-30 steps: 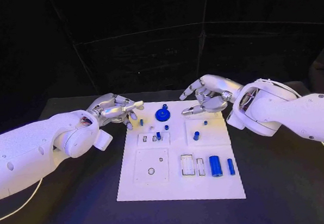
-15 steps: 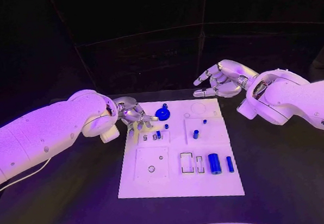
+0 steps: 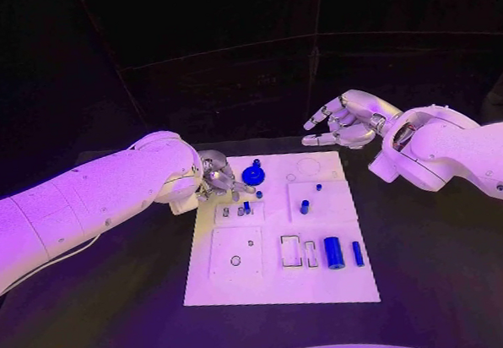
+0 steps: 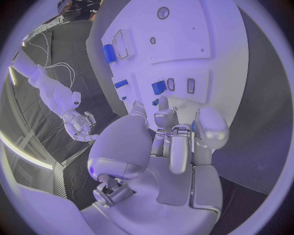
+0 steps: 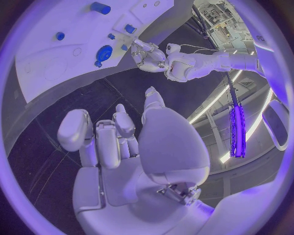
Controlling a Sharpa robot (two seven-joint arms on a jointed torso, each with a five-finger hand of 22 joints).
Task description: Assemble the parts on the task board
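Left hand [image 3: 218, 178] sits over the task board [image 3: 277, 286] at its far-left corner, roughly 11 o'clock of board centre. In the left wrist view its fingers [image 4: 164, 113] are drawn together, tips pointing down at the board; we cannot tell whether a part is pinched between them. Right hand [image 3: 346, 122] hovers off the board over the tabletop [image 3: 459, 269], about 1 o'clock, fingers spread and holding nothing.

Parts: the blue knob [image 3: 253, 175] stands just beside the left fingertips, toward 1 o'clock of them. A small blue peg [image 3: 246, 208] stands in the block just nearer us from the fingertips, close but apart as far as we can see. Another blue peg [image 3: 305, 209] stands mid-board, and the large blue cylinder [image 3: 333, 254] and a slim blue bar [image 3: 357, 253] lie near the 5 o'clock corner, well apart from both hands.

Our read: the step is working on a small part at the far-left cluster. To do it well we come straight down, keep the wrist steady, avoid brushing the knob, and keep the right hand clear.
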